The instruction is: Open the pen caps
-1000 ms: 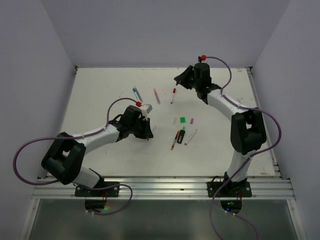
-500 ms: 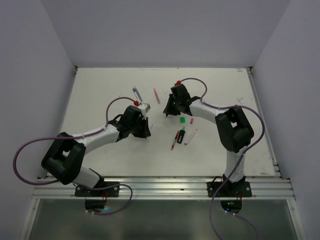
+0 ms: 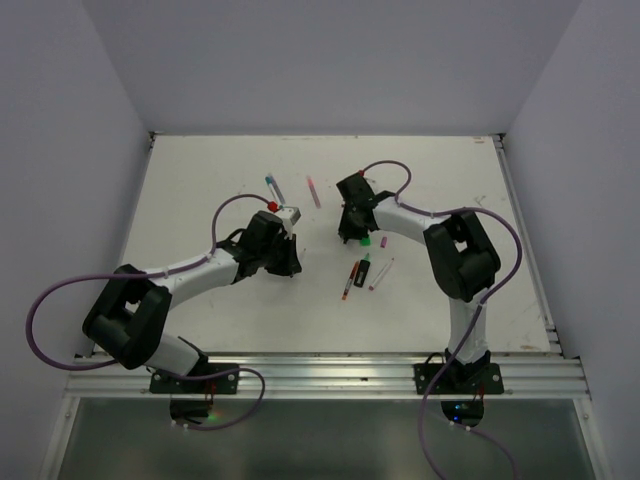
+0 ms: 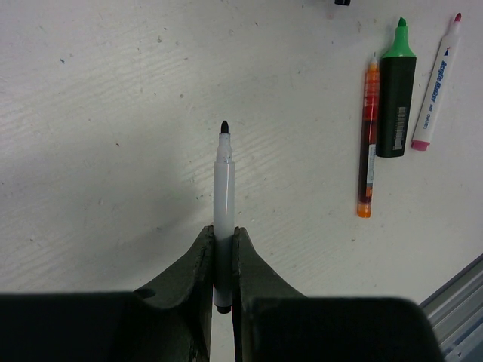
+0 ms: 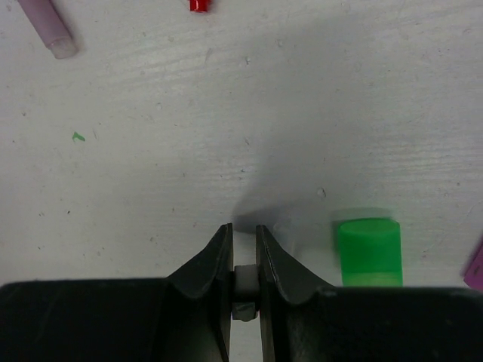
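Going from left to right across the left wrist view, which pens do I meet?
whitish pen held in the left gripper → orange-red pen → green-and-black highlighter → white pen with pink ends

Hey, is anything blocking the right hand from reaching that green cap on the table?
Nothing lies between them: the green cap sits on bare table close beside the right hand. That hand is itself shut on a small pale piece, though, so its grip is occupied.

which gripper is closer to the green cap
Right. The right gripper sits just beside the green cap; the left gripper is well to its left, holding a pen.
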`<act>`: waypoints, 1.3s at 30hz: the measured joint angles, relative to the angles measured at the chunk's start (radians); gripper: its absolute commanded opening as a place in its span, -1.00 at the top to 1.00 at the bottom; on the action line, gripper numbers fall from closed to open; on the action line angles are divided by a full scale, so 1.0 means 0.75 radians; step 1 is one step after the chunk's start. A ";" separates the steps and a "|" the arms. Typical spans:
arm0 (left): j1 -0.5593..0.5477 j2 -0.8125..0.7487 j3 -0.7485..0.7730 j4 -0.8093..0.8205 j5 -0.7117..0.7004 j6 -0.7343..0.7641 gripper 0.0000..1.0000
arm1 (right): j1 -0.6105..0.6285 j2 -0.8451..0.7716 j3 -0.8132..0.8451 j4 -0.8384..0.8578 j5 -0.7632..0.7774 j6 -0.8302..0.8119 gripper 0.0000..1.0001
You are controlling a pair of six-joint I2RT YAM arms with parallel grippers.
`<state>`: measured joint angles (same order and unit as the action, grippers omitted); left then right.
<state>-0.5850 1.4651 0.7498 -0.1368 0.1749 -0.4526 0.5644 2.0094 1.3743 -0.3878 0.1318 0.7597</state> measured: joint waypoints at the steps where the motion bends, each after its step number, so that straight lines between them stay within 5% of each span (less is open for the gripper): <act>1: 0.000 0.000 0.000 0.000 0.000 -0.001 1.00 | 0.000 0.000 0.001 -0.009 0.010 0.001 0.67; 26: 0.000 0.022 -0.003 0.022 0.044 -0.002 1.00 | 0.001 0.017 0.037 -0.061 0.044 0.046 0.31; 39: -0.038 0.161 0.023 0.087 0.106 -0.039 0.97 | 0.001 -0.303 0.038 -0.051 0.050 0.011 -0.42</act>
<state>-0.6136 1.5856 0.7673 -0.0711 0.2546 -0.4820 0.5648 1.7821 1.4029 -0.4259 0.1692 0.7677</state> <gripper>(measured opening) 0.127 0.679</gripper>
